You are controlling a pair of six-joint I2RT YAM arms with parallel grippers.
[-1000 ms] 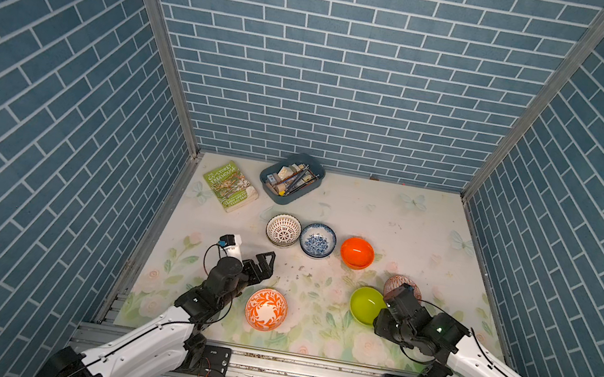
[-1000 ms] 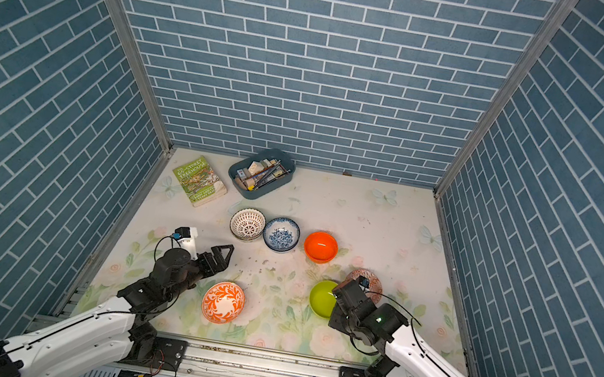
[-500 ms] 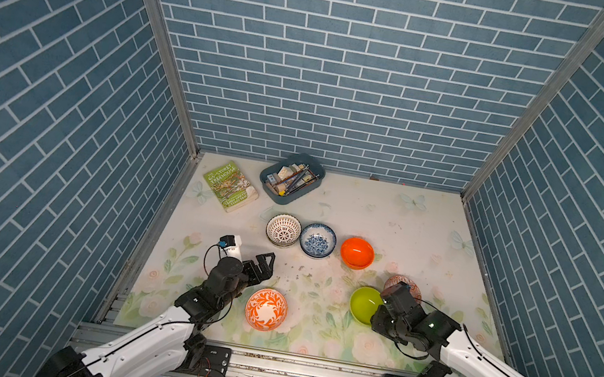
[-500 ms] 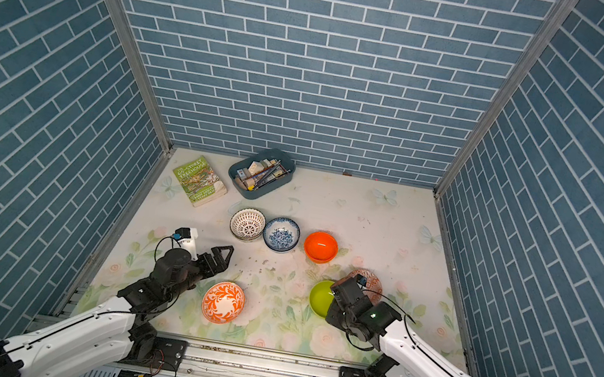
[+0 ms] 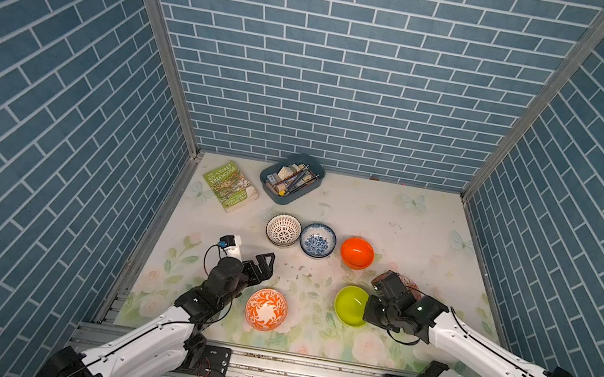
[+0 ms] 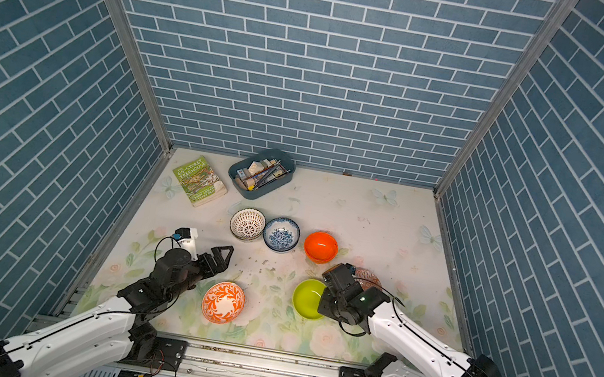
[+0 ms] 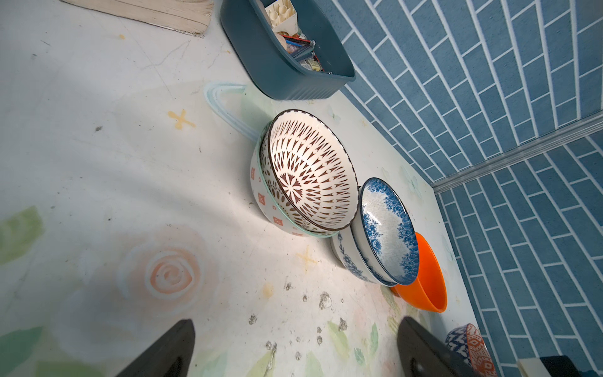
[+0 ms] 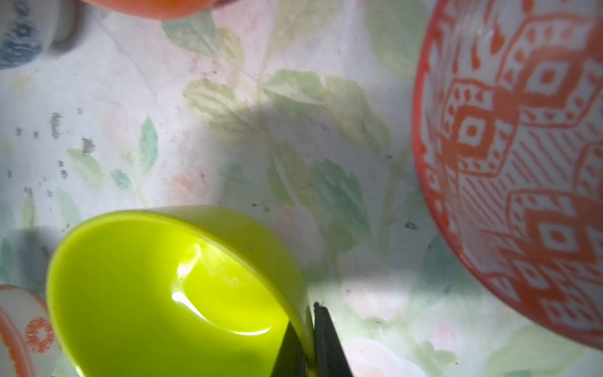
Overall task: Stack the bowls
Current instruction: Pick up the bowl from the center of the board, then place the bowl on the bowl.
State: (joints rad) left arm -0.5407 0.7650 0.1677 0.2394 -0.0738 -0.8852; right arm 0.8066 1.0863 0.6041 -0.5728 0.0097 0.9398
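My right gripper (image 5: 367,311) (image 8: 310,339) is shut on the near-right rim of the lime-green bowl (image 5: 350,304) (image 6: 309,298) (image 8: 163,287), one finger inside and one outside. An orange-white patterned bowl (image 5: 266,309) (image 8: 522,163) stands to its left. Farther back stand a white lattice bowl (image 5: 283,229) (image 7: 310,176) nested in another bowl, two nested blue-white floral bowls (image 5: 318,240) (image 7: 388,228) and a plain orange bowl (image 5: 357,252) (image 7: 427,280). A patterned bowl (image 5: 411,284) is half hidden behind my right wrist. My left gripper (image 5: 265,264) (image 7: 293,352) hovers open and holds nothing.
A blue-grey tray (image 5: 266,179) (image 7: 277,71) of pencils and a green book (image 5: 230,186) lie at the back left. Brick walls close three sides. Small dark specks (image 7: 323,300) dot the floral mat between my left gripper and the bowls.
My right gripper moved left to the lime-green bowl and closed on its rim. The left arm has not moved.
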